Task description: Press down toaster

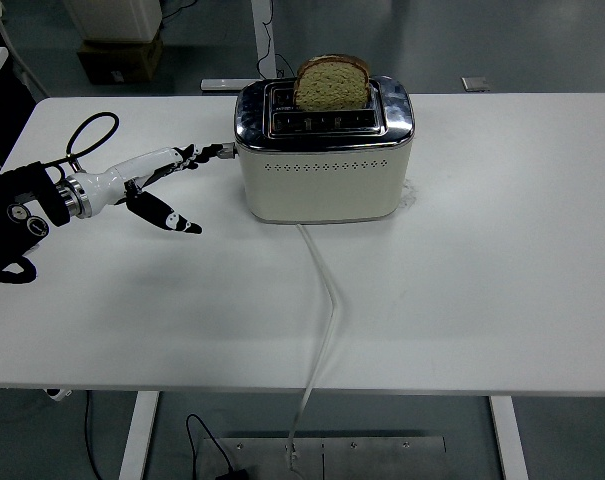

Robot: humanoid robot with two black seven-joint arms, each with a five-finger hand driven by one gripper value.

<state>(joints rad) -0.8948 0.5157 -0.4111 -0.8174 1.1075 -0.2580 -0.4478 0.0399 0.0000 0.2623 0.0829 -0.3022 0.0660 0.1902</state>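
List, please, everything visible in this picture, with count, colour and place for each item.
toaster: one, cream with chrome top, far centre of the table.
lever knob: one, silver, on the toaster's left end.
bread slice: one, brown-crusted, standing up out of the back slot.
cord: one, white, from the toaster's front over the near edge.
table: one, white.
cardboard box: one, brown, floor beyond the table, top left.
left hand: one, white and black, fingers spread, fingertips at the knob.
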